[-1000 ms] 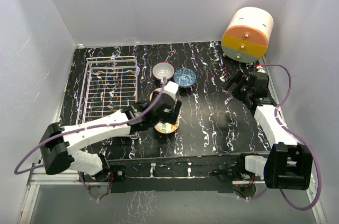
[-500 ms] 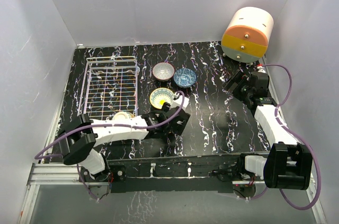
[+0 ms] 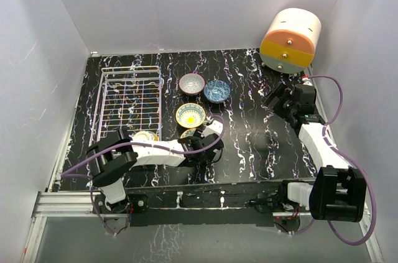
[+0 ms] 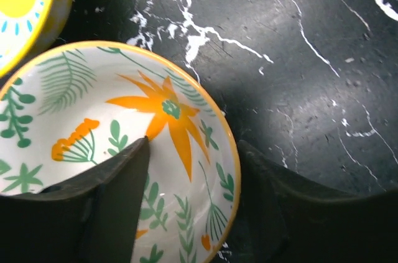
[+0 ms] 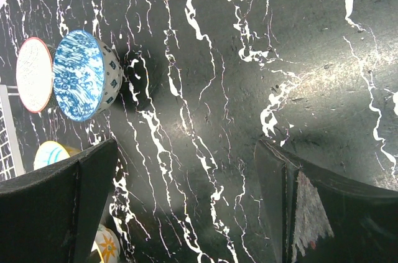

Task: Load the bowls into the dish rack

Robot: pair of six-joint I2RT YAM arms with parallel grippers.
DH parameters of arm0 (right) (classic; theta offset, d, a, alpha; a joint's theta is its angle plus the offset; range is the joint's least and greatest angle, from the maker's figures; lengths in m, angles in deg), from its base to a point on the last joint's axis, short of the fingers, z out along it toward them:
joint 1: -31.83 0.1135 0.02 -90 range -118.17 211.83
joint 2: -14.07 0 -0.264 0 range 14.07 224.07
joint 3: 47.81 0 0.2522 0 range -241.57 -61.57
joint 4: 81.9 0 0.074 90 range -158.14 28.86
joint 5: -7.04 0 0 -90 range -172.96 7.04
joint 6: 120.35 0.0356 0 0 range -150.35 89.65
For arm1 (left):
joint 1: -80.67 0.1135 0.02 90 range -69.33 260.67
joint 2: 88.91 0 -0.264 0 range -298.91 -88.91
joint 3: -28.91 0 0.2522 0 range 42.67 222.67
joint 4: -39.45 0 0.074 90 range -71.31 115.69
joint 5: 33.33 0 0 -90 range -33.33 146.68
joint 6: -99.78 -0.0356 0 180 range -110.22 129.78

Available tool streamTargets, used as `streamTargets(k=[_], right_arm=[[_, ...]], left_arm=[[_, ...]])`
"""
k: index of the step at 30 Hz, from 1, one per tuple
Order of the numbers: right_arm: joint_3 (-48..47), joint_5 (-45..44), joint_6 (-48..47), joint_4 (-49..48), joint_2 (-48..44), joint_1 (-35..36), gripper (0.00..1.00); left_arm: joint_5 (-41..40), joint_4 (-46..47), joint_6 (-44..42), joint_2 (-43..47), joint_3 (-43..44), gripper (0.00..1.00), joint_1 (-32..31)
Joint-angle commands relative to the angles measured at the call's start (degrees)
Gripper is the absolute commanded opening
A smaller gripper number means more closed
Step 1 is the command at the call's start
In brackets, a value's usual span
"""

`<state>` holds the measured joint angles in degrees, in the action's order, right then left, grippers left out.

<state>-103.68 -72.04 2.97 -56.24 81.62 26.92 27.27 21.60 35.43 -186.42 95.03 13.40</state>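
The white wire dish rack (image 3: 127, 104) stands at the left. A pale bowl (image 3: 145, 136) sits at its near right corner. A grey bowl (image 3: 191, 83), a blue bowl (image 3: 217, 91) and a yellow-rimmed bowl (image 3: 190, 114) stand mid-table. My left gripper (image 3: 198, 140) is low over the orange floral bowl (image 4: 124, 145). It (image 4: 196, 201) is open, with one finger inside the bowl and one outside its rim. My right gripper (image 5: 199, 170) is open and empty above bare table at the right.
The cream-orange-yellow drum (image 3: 290, 40) stands at the back right corner. Grey walls close in the table on three sides. The right wrist view shows the blue bowl (image 5: 81, 76), the grey bowl (image 5: 34, 75) and the yellow-rimmed bowl (image 5: 50, 154) to its left.
My left arm has dropped low and stretched out, bringing its gripper down over the floral bowl's rim. The pale bowl by the rack has come into view. The right arm has not moved.
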Motion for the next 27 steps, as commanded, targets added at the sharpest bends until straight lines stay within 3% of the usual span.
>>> streamTargets(k=[1,8,16,22,27], right_arm=[[0.27,0.42,-0.3,-2.85,-0.87,-0.45,0.95],[0.36,0.59,-0.27,-2.85,-0.97,-0.64,0.95],[-0.05,0.33,-0.43,-2.76,-0.84,-0.8,0.95],[-0.17,0.4,-0.36,-2.85,-0.5,-0.94,0.95],[-0.39,0.49,-0.36,-2.85,-0.41,-1.07,0.96]], left_arm=[[-4.02,1.87,0.62,-1.33,-0.2,0.47,-0.24],[-4.5,1.21,1.97,-3.5,-1.13,0.0,-0.23],[-1.79,-2.5,3.45,0.03,0.68,0.0,-0.5],[3.1,-4.98,4.33,9.99,5.26,0.0,-1.95],[7.81,-0.82,2.68,18.64,5.92,0.0,-1.9]])
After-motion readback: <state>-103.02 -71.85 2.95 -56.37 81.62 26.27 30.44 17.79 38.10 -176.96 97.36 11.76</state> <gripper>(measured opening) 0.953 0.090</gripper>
